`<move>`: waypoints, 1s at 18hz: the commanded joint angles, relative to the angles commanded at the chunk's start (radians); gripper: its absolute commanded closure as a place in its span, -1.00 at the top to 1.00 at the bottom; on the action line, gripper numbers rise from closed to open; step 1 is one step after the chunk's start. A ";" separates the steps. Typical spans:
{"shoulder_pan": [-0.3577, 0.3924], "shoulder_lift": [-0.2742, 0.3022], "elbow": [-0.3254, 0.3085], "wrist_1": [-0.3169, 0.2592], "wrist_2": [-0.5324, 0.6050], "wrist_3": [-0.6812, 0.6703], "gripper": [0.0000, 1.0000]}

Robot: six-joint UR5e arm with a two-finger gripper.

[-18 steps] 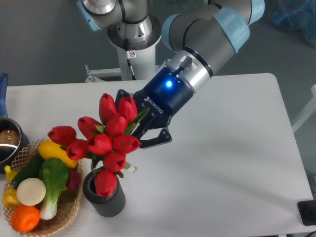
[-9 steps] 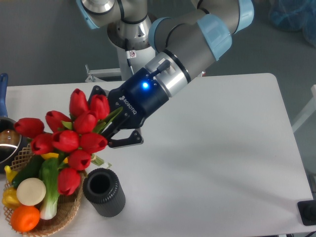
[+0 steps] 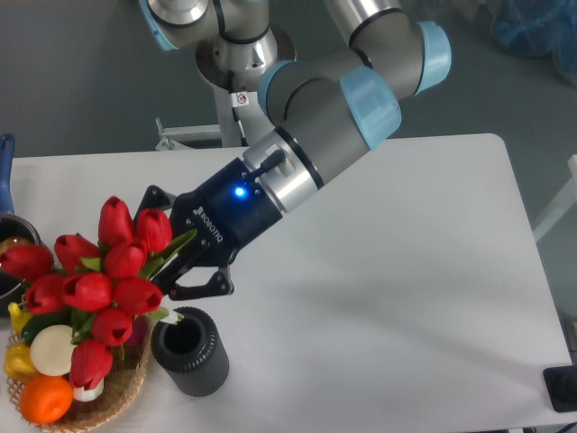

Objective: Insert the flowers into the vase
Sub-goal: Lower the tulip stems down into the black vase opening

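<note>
The flowers [image 3: 93,290], a bunch of red tulip heads with green leaves, hang tilted at the left, their heads over the basket. My gripper [image 3: 173,251] is shut on their stems, which are mostly hidden between the fingers. The vase [image 3: 192,359], a short dark ribbed cylinder, stands upright near the table's front edge, just below and right of the bunch. Its round mouth is open and nothing sits in it. The lowest tulip heads are left of the vase, not above its mouth.
A wicker basket [image 3: 106,409] with toy vegetables and fruits sits at the front left, partly covered by the tulips. A blue pot handle [image 3: 5,170] shows at the left edge. A black object [image 3: 561,388] lies at the front right corner.
My gripper has swung left and downward with the flowers. The tulip heads that covered the vase mouth now hang over the basket, leaving the vase uncovered.
</note>
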 joint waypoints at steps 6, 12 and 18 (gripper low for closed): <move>-0.003 -0.015 -0.003 0.000 0.002 0.005 -1.00; -0.005 -0.038 -0.006 0.008 0.014 0.011 -1.00; -0.005 -0.043 -0.044 0.009 0.043 0.037 -1.00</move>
